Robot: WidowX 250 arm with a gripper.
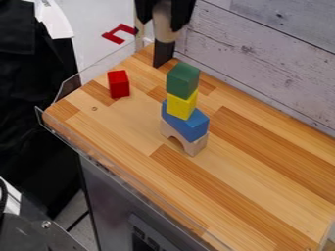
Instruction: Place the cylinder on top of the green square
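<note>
green square [182, 79] tops stacked blocks [180, 106] within clear-rimmed counter [121, 128].

**Pretty sure you're in a robot lab**

You've got a robot arm [183, 13] over a wood top [262, 169] with toy blocks [182, 104], clear guards [70, 86] along its edge, and bolted metal [39, 238] plus a loose cable [77, 220] down by your corner.

Beyond the green block [183, 80], the gripper [163, 27] is black, with two dark side parts that narrow downward to blunt ends.
</note>
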